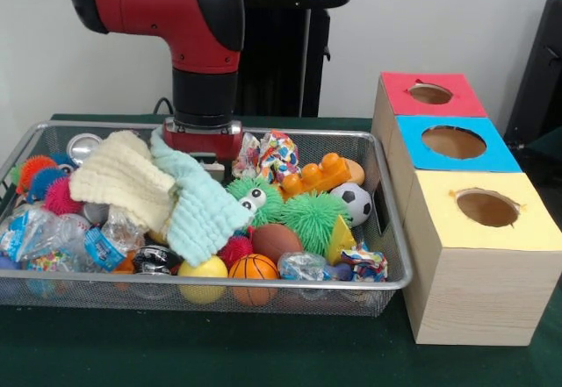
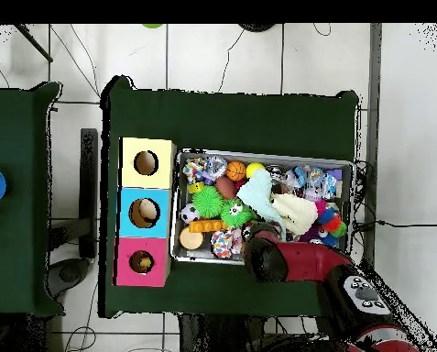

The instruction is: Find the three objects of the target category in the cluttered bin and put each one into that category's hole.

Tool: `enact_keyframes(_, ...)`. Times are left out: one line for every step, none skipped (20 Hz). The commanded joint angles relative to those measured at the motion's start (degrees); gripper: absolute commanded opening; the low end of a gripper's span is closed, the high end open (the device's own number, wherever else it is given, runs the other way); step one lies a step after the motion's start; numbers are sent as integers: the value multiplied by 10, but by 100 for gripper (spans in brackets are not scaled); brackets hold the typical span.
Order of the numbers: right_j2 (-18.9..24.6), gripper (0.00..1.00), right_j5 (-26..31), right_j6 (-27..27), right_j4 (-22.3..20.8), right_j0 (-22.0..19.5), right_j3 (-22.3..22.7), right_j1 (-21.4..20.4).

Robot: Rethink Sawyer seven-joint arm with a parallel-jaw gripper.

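Observation:
A wire bin [image 1: 397,248] holds a jumble of toys. Draped over its middle are a cream cloth [image 1: 123,176] and a mint cloth [image 1: 198,207]. Among the toys are a small basketball [image 1: 253,268], a soccer ball [image 1: 355,201], a yellow ball [image 1: 203,271], a brown egg-shaped ball [image 1: 275,240], two green spiky toys [image 1: 312,218] and an orange plastic toy [image 1: 318,175]. My gripper [image 1: 204,137] hangs at the bin's far side, its lower end hidden behind the cloths. In the overhead view the arm's head [image 2: 266,257] covers the bin's near rim.
Beside the bin stand three wooden boxes in a row, each with a round hole on top: red [image 1: 395,89], blue [image 1: 413,137], yellow [image 1: 439,220]. From above they are yellow [image 2: 130,151], blue [image 2: 128,202], pink [image 2: 125,266]. Green cloth covers the table [image 1: 263,352].

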Motion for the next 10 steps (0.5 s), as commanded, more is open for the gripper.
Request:
enact_keyframes(1, 100, 58, -52, -66, -3, -105, 2)
enact_keyframes(0, 100, 65, -54, -72, -2, -108, 2)
enact_keyframes(-1, 100, 71, -56, -77, -1, -112, 2)
enact_keyframes(-2, 100, 80, -61, -79, -2, -117, 1)
enact_keyframes(-5, 100, 89, -68, -85, -1, -125, 0)
enact_keyframes(-7, 100, 97, -71, -91, 0, -130, -1)
enact_keyframes(-9, 100, 118, -81, -97, 2, -140, -1)
enact_keyframes(-8, 100, 129, -85, -101, 2, -146, -2)
enact_keyframes(-4, 100, 144, -94, -106, -3, -152, -1)
enact_keyframes(0, 100, 151, -96, -111, -6, -155, -2)
